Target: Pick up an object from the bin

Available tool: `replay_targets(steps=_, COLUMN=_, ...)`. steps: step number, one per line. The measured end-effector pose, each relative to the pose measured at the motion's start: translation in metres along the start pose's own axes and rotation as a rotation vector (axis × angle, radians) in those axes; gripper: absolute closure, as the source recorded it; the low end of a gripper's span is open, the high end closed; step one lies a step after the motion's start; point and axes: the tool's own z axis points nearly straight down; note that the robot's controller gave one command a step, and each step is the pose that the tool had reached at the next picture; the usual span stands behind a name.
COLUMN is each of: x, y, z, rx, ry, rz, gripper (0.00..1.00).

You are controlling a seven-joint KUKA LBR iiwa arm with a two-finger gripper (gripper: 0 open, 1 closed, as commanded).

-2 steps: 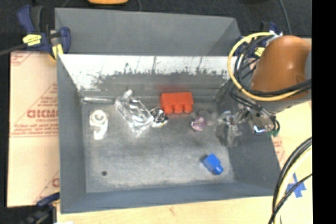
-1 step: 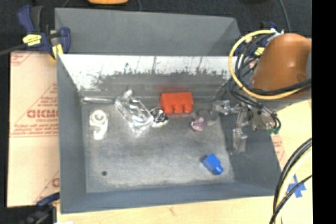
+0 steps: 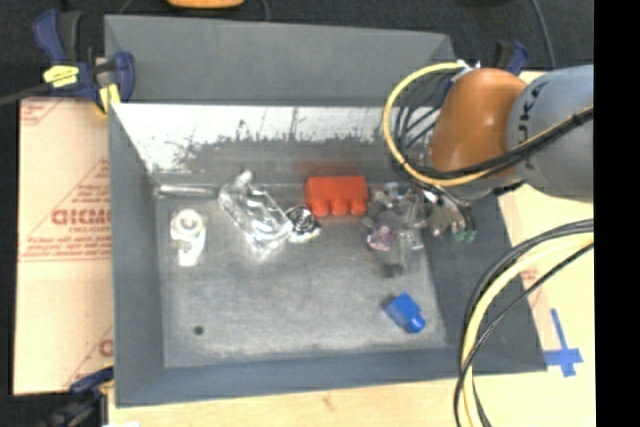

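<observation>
A small translucent purple piece [image 3: 382,237] lies on the floor of the bin [image 3: 280,315]. It sits right of the middle, near the right wall.

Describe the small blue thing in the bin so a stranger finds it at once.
Look into the grey bin and go to the floor's lower right corner in the camera view. A small blue block lies alone. It is the only blue thing, set apart from the red block farther up.

Arm [image 3: 560,130] enters from frame right. Orange wrist cover [image 3: 475,120] sits upper right, cables [image 3: 398,115] looped beside it. Gripper [image 3: 398,233] hangs low, right of centre.
</observation>
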Motion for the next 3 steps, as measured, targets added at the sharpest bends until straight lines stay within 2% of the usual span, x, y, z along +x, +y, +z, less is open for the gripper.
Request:
replay_targets(steps=1, x=-0.001, y=-0.001, z=-0.004, rx=0.003, ry=-0.004, rz=-0.001, gripper=1.0)
replay_targets(steps=2, x=0.022, y=-0.001, z=-0.097, rx=0.003, ry=-0.001, rz=-1.294, gripper=1.0)
replay_targets(steps=3, x=0.001, y=-0.017, z=-0.232, rx=0.009, ry=-0.004, rz=-1.294, gripper=1.0)
